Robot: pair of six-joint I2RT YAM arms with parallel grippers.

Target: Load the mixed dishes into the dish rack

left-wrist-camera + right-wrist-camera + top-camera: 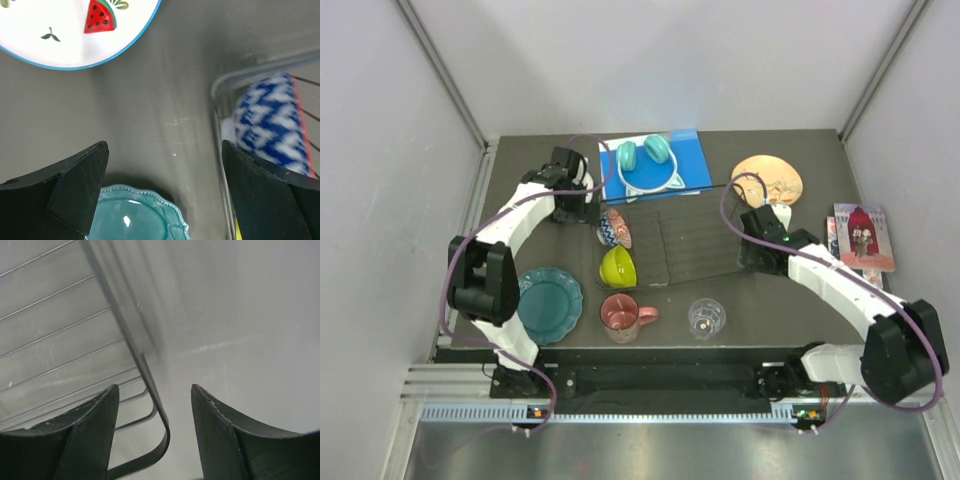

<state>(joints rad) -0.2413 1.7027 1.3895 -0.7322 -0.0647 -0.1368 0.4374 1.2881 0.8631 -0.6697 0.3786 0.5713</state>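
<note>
Both spread: left claw (164,149), right claw (155,390) astride dish rack (682,240), long axis left-right.

Robotics laboratory test cell: plain white panels (380,200) enclose a dark desk (770,325), with left arm (515,225) and right arm (825,275) bolted at its near edge.

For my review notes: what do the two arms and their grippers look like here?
The left arm and right arm have white link shells and black joints, each trailed by a looping purple cable. The left gripper and right gripper are matte black, with broad wedge-shaped fingers.
</note>
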